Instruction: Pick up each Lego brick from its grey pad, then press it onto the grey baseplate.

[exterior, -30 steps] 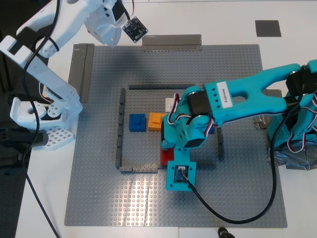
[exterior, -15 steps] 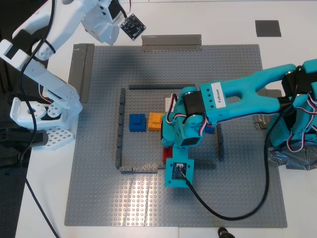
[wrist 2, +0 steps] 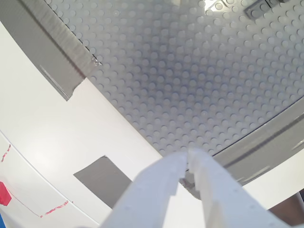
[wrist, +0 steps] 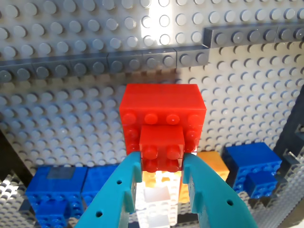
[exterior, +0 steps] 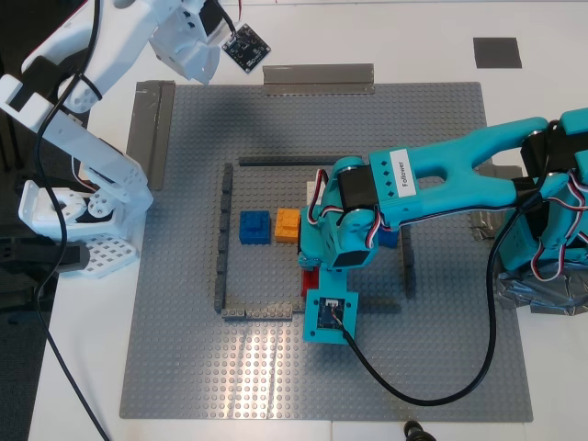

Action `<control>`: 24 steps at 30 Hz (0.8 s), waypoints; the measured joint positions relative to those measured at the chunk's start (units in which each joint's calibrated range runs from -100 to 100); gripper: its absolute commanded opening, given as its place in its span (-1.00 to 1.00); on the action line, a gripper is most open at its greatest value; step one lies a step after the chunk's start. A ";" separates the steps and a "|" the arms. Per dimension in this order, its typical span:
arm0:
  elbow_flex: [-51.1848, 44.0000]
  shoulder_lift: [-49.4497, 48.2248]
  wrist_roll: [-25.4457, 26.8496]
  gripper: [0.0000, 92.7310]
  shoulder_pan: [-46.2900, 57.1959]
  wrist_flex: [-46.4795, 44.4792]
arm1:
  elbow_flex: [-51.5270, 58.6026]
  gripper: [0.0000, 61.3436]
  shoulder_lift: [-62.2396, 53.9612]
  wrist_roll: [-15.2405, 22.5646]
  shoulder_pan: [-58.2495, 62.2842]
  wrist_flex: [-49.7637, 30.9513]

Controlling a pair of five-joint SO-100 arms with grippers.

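My first gripper, on the teal arm, is shut on a small red Lego brick that sits against a larger red block on the grey baseplate. In the exterior view this gripper is inside the strip outline and only a bit of red shows under it. A white brick lies partly hidden behind the teal arm. My second gripper, on the white arm, is shut and empty above the baseplate's far corner, near a grey pad. Another grey pad lies empty.
A blue brick and an orange brick sit inside the outline, close to my first gripper. Dark-grey strips form the outline. Grey tape strips hold the plate's edges. The white arm's base stands at the exterior view's left.
My first gripper has shifted slightly toward the exterior view's left with the red brick, covering more of the red. The white arm has barely moved.
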 measured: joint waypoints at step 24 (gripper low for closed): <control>3.22 0.08 0.00 -1.00 -0.30 -0.17 | 5.13 -1.00 -5.18 2.30 0.91 -4.59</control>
